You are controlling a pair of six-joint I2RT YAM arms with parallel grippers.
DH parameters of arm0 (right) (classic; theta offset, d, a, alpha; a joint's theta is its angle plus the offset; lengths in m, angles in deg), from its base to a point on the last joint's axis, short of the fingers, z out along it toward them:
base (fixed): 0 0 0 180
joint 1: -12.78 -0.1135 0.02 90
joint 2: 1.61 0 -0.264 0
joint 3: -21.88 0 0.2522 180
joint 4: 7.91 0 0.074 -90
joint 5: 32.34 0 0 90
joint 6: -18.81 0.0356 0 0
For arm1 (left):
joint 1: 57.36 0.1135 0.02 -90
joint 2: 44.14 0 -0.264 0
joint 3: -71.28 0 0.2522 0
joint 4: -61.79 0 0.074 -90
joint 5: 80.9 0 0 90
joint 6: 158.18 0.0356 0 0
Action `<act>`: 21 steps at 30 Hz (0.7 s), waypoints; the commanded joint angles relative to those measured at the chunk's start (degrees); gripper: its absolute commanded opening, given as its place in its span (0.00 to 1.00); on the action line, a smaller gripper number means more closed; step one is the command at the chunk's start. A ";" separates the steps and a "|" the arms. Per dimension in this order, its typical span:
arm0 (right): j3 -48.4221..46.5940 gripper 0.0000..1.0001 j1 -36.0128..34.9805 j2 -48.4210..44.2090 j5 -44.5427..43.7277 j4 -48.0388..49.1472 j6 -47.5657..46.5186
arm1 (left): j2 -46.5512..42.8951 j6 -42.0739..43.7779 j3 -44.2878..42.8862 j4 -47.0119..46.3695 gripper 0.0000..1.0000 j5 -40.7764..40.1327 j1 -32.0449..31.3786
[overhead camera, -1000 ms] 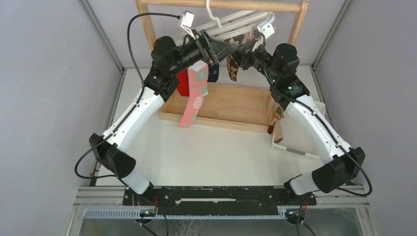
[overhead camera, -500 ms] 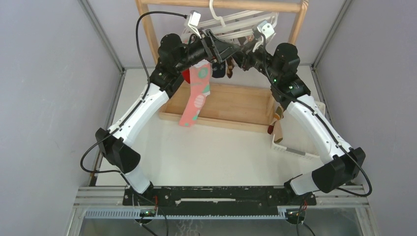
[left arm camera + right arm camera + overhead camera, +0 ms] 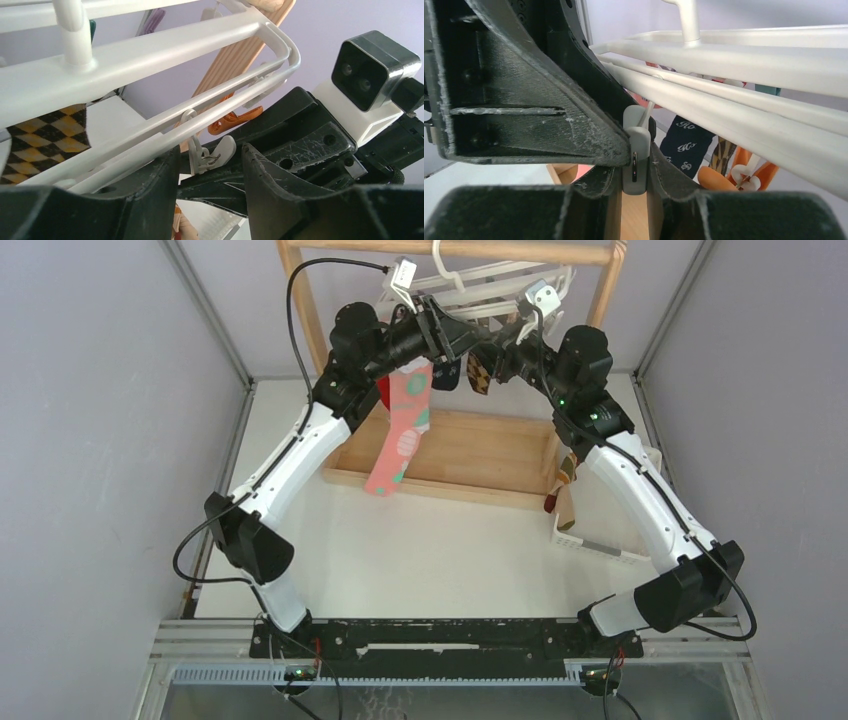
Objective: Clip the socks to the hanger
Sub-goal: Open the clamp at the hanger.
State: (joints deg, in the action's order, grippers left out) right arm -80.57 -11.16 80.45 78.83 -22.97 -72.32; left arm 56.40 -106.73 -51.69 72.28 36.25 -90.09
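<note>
Grey walls (image 3: 100, 440) close in a white desk (image 3: 430, 540); a wooden tray (image 3: 480, 455) lies at its back, a basket (image 3: 600, 540) to the right; the hanger (image 3: 480, 282) hangs on the rack (image 3: 300, 302) behind, pink sock (image 3: 400, 435) dangling below; right claw (image 3: 636, 166) pinches a clip (image 3: 636, 142); left claw (image 3: 210, 153) spread around it.

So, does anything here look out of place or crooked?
A striped sock hangs half out over the rim of the white basket on the right, not clipped up. The pink sock dangles at a slant below the hanger. Nothing looks spilled or broken.
</note>
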 commanded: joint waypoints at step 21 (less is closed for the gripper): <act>-2.38 0.00 0.34 -1.60 3.98 1.68 -0.70 | -1.92 0.61 4.15 -11.88 0.00 -4.93 0.95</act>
State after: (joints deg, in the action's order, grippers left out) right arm -80.57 -10.42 80.45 78.72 -22.91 -72.67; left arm 56.15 -105.77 -48.26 64.50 34.86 -90.09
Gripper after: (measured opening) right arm 0.252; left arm 0.026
